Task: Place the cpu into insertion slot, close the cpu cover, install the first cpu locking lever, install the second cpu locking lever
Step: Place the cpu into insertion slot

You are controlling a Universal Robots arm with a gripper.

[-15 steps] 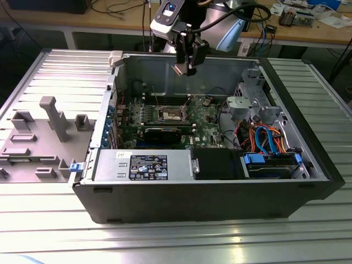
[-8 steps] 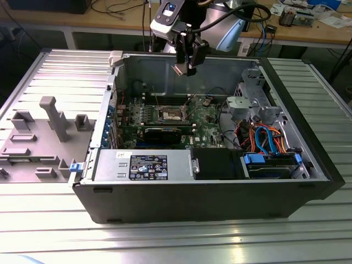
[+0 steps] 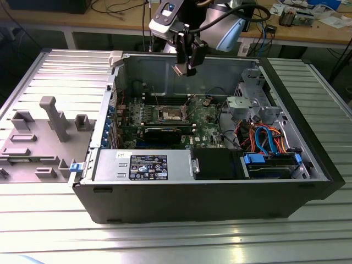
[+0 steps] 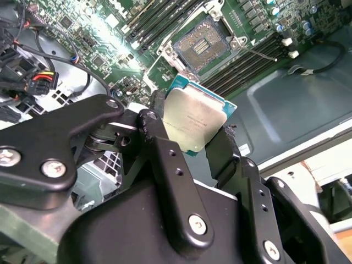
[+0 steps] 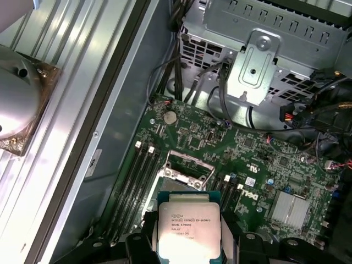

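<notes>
Above the motherboard (image 3: 204, 118): gripper (image 3: 186, 63) hung clamped on the cpu (image 5: 188, 231), apart from the insertion slot (image 4: 202, 43).
Risk: tilted or offset seating could bend slot pins.

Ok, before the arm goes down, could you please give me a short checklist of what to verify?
1. Is the cpu held by the gripper? Ok, it is clamped on two opposite edges.
2. Is the insertion slot uncovered? Ok, its pin field shows bare.
3. Is the cpu apart from the insertion slot? Ok, it hangs above the computer case.
4. Is the cpu centred over the insertion slot? Cannot tell.
5. Do the cpu's corners match the insertion slot? Cannot tell.
</notes>
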